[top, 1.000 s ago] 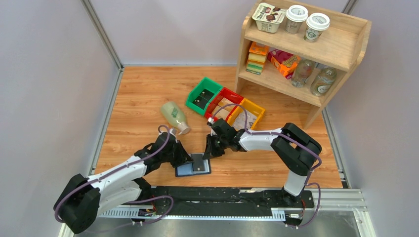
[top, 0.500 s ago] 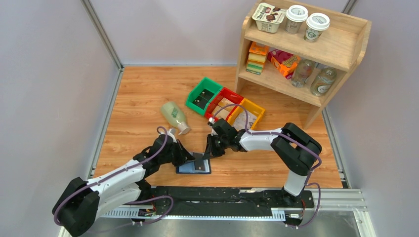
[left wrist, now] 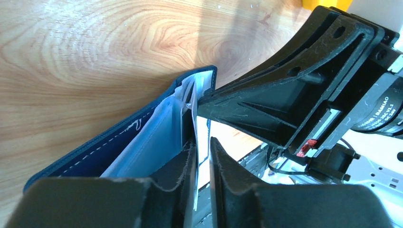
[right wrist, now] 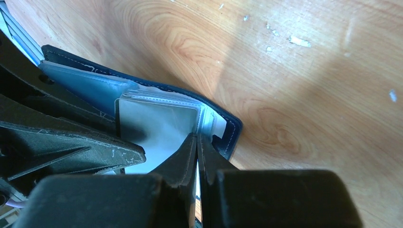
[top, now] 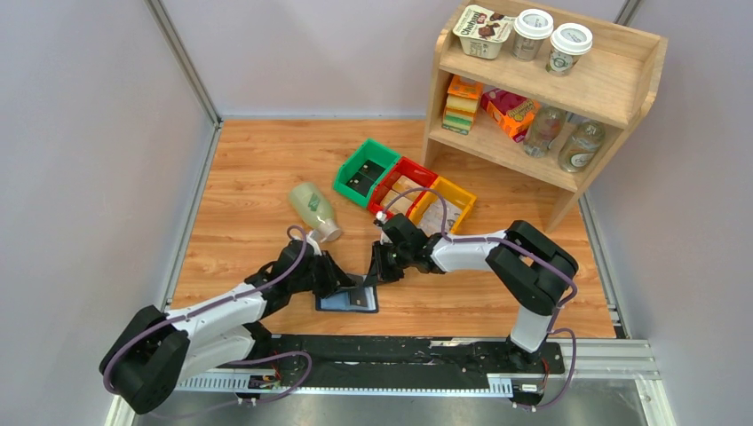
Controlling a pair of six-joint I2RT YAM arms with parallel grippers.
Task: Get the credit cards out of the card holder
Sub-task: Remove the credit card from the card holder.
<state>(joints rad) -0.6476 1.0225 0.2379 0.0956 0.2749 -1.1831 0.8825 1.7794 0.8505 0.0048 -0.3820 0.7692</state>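
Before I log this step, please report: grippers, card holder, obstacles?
Left gripper slightly open around a thin pale sheet. Right gripper shut on dark navy folding card holder sleeve. Nothing pulled out yet. Nothing blocking.

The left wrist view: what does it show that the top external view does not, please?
Only the left wrist: pale clear sleeves fanned inside the card holder, and a thin pale sheet between the fingers of the left gripper. Only the top external: the shelf, the green and red bins and a bottle. Both: the holder open on the table, and the right gripper at it.
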